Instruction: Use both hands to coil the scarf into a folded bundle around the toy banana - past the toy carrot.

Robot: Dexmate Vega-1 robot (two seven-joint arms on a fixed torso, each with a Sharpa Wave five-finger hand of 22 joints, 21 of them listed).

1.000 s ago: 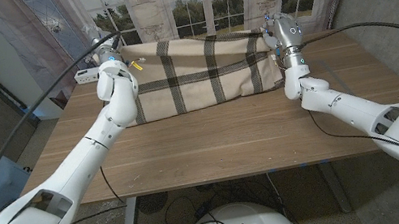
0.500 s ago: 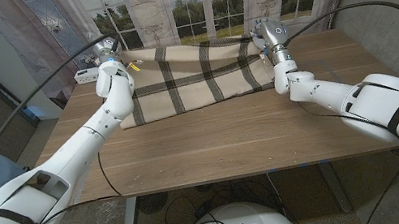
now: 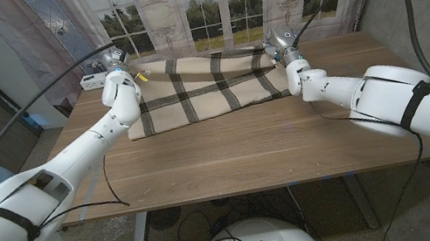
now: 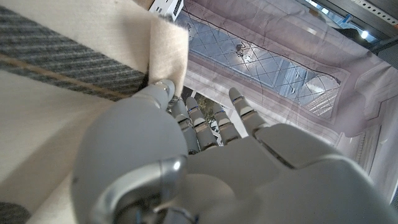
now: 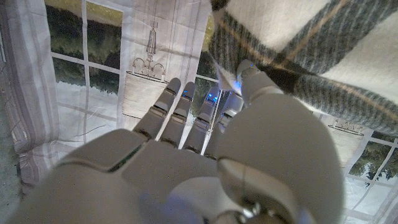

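Note:
A beige scarf (image 3: pixel 200 87) with dark plaid stripes lies spread across the far half of the table. My left hand (image 3: pixel 115 69) is at its far left corner. In the left wrist view the thumb (image 4: pixel 163 92) pinches the scarf's edge (image 4: pixel 163 37) against the fingers. My right hand (image 3: pixel 277 43) is at the far right corner, where its thumb (image 5: pixel 255 78) presses the scarf (image 5: pixel 298 43) against the fingers. A small yellow thing (image 3: pixel 142 76) peeks out beside the left hand; I cannot tell what it is.
The wooden table (image 3: pixel 238 152) shows bare board in front of the scarf. A white power strip (image 3: pixel 91 74) lies at the far left corner. A printed window curtain (image 3: pixel 212 1) hangs right behind the table's far edge.
Both hands have reached farther toward the table's far edge, taking the scarf's corners with them. The scarf now lies lower and flatter.

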